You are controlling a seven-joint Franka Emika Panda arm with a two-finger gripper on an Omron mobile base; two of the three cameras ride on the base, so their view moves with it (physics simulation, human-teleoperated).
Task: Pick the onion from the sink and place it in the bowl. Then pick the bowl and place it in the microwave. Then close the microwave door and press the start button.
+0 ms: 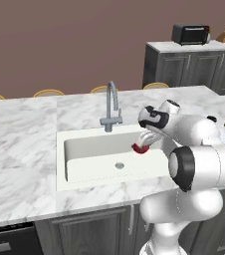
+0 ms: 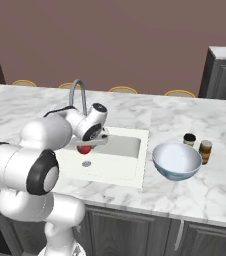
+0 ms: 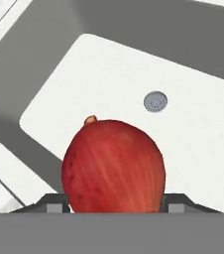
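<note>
**Now the onion is up in the air over the sink**

Right now the gripper (image 1: 143, 144) is pinching the onion (image 1: 140, 147). In the hand view the red onion (image 3: 113, 166) sits big and close, with one dark finger tip (image 3: 52, 202) on each side of it. The white floor of the sink (image 3: 193, 149) and the round drain (image 3: 155, 101) look far below it, so I think the onion is lifted off the bottom.

From the right base view, the onion (image 2: 84, 148) hangs under the hand, over the sink (image 2: 116, 167), near the grey faucet (image 2: 77, 95). The bowl (image 2: 177, 160) waits on the marble counter (image 2: 185, 195) to the right of the sink, well apart from the onion. Two small jars (image 2: 197, 145) stand just behind the bowl.

What could go wrong? The onion is round and smooth. The fingers hold it low down, so it could slip out and drop back into the sink if the arm swings fast. The faucet is close, and the arm could bump it on the way. If the hand lets go too early or too high, the onion could bounce off the rim of the bowl and roll away. A careless swing could knock the jars over too.

The next job, I think, is to carry the onion over to the bowl.
</note>
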